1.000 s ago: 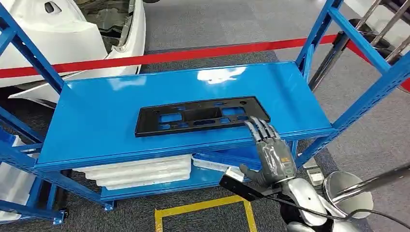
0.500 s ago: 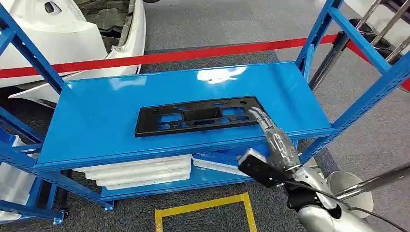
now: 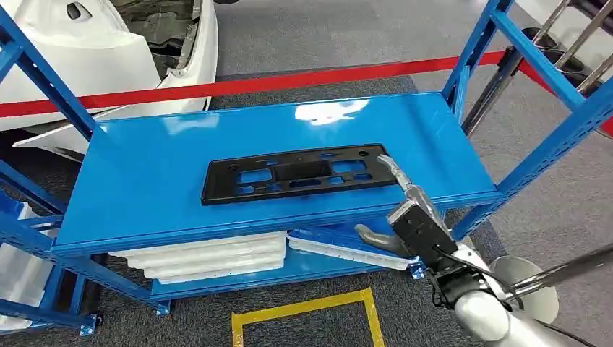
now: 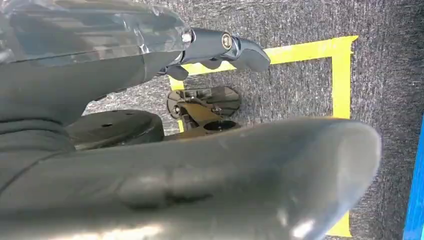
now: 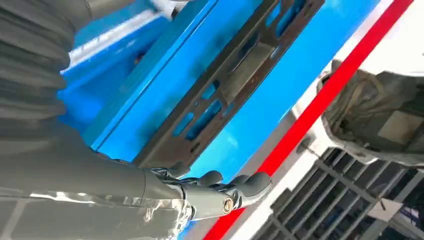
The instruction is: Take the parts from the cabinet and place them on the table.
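Observation:
A flat black plate with several cut-outs (image 3: 296, 173) lies in the middle of the cabinet's blue top shelf (image 3: 159, 181). My right hand (image 3: 403, 194) is turned on edge at the plate's right end. Its fingertips (image 3: 385, 162) lie at that end of the plate, and its thumb (image 3: 372, 236) sticks out below the shelf's front edge. In the right wrist view the fingers (image 5: 225, 187) are slightly bent beside the corner of the plate (image 5: 225, 80), gripping nothing. My left hand (image 4: 220, 47) hangs over the grey floor and holds nothing.
Blue uprights (image 3: 549, 137) frame the cabinet on both sides. White parts (image 3: 209, 256) and a blue-white tray (image 3: 340, 246) fill the lower shelf. A red barrier tape (image 3: 289, 81) and white car body panels (image 3: 101, 50) lie behind. Yellow tape (image 3: 303, 311) marks the floor.
My right hand has rolled from palm-down to edge-on and risen a little at the plate's right end. The plate has stayed where it was.

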